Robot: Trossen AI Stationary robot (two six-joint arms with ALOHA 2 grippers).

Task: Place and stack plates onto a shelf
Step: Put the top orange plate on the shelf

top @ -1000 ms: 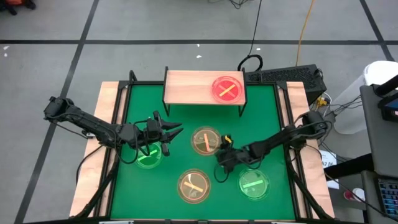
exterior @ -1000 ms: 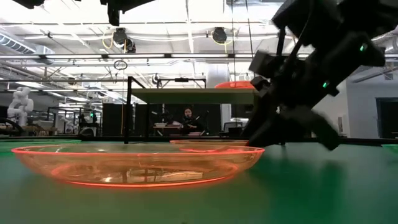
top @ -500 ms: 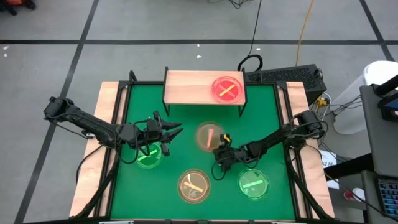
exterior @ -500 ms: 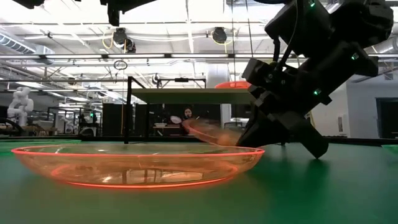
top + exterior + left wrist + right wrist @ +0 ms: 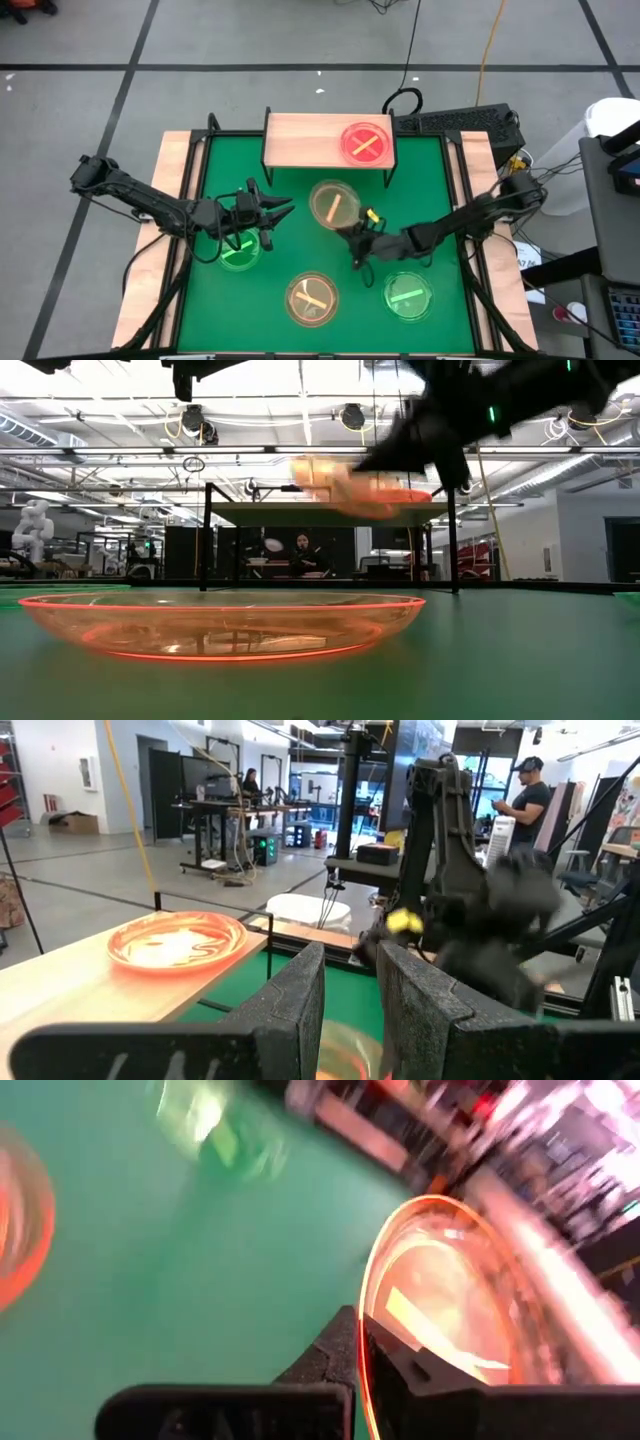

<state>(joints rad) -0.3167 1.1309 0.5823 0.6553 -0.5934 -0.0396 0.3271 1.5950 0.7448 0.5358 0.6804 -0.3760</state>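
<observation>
The wooden shelf [image 5: 300,140] stands at the mat's far edge with a pink plate [image 5: 366,142] lying flat on its right half. My right gripper [image 5: 351,233] is shut on an amber plate [image 5: 333,203] and holds it in the air mid-table, at about shelf height in the low view [image 5: 350,485]. Another amber plate [image 5: 312,298] and a green plate [image 5: 408,296] lie flat on the mat near the front. My left gripper [image 5: 275,213] hovers open beside a green plate [image 5: 240,250] on the left. My right gripper pinches the amber plate's rim [image 5: 364,1342] at the side nearest the table's front, one finger inside the dish and one under it. The fingers come from the near right, slanting toward the far edge. The plate is lifted clear of the mat and looks tilted.
The green mat [image 5: 300,250] has free room between the shelf and the plates. The shelf's left half is bare wood. Cables and a dark box [image 5: 460,122] lie beyond the far right corner. People stand in the room behind.
My right gripper has shut on the rim of the middle amber plate, then risen and moved toward the shelf. The plate, which lay flat on the mat, is now lifted clear and carried a little toward the far edge.
</observation>
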